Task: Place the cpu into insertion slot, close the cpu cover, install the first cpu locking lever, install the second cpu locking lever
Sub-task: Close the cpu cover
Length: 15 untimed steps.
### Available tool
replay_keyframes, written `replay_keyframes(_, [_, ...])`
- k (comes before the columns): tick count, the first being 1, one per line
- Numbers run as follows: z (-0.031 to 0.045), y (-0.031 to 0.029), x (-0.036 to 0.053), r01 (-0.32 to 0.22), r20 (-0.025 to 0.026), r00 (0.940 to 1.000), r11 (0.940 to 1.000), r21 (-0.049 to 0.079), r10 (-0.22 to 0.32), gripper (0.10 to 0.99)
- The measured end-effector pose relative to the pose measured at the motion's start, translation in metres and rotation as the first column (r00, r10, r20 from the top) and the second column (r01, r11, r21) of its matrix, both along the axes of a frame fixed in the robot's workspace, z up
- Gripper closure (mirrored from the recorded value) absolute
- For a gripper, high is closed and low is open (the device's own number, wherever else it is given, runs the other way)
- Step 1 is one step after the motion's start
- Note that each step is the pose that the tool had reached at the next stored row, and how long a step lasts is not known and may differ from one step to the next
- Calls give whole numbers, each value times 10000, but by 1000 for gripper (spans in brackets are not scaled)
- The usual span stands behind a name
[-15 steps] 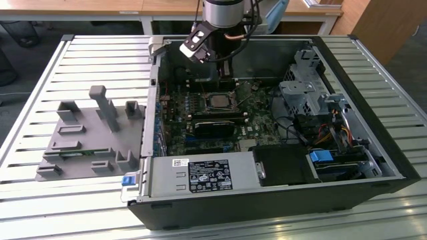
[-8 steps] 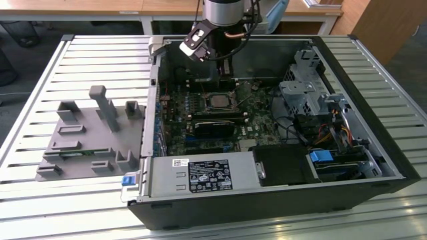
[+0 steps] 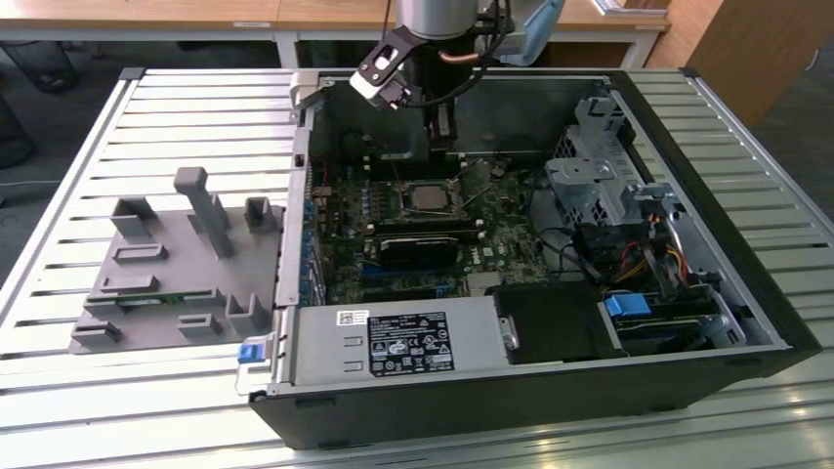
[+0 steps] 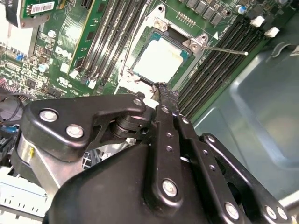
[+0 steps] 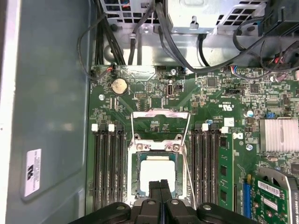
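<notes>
The cpu (image 5: 158,171) lies flat in the insertion slot (image 5: 135,186) on the green motherboard, grey metal top up; it shows too in the second wrist view (image 4: 159,58) and the exterior view (image 3: 424,198). The cpu cover (image 5: 160,114), a thin silvery frame with a window, is swung back off the socket. A thin wire locking lever (image 4: 229,49) sticks out from one socket corner, and another lever (image 5: 189,163) runs along the socket's side. My gripper (image 5: 160,183) hangs just above the socket's edge, shut with nothing between its fingers (image 4: 161,100).
Rows of black memory slots (image 5: 107,168) flank the socket. Cables (image 5: 187,51) and a metal drive cage (image 3: 593,186) crowd one side of the open computer case (image 3: 729,225). A grey parts fixture (image 3: 170,264) stands on the slatted table at the exterior view's left.
</notes>
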State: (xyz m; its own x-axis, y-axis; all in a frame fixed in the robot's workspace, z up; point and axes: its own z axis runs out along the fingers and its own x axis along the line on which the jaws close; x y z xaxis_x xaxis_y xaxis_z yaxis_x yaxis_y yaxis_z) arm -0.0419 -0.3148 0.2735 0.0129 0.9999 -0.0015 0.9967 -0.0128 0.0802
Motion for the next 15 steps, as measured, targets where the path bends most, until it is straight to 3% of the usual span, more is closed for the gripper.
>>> replay_keyframes(3, [55,1,0,1,-1,10000,10000,0,-1,980])
replay_keyframes(6, [63,-7,-1,1,0,10000,10000,2,-1,980])
replay_keyframes(12, [63,-109,0,1,-1,10000,10000,0,-1,980])
replay_keyframes(15, [68,-126,3,1,-1,10000,10000,2,-1,980])
